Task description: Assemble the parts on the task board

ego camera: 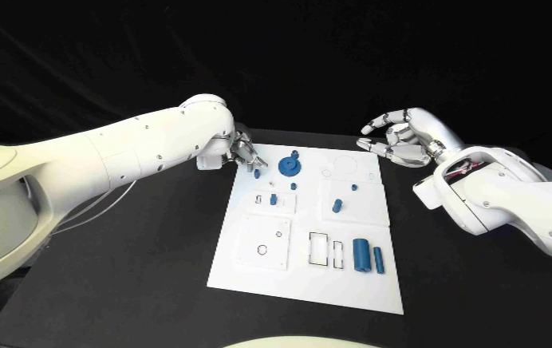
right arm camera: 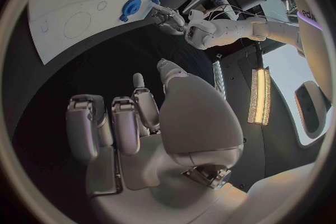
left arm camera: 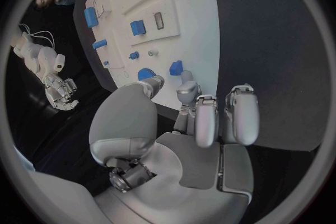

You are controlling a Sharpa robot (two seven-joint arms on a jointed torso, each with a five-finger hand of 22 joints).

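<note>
Lying in the middle of the black table (ego camera: 138,268), the white board (ego camera: 309,232) carries small blue parts, a round gear (ego camera: 290,163) at its far left corner. The left hand (ego camera: 244,153) hovers beside it, fingers spread, holding nothing; it should probably come down squarely before pinching. The right hand (ego camera: 403,140) waits loosely curled, empty, off the far right corner.
</note>
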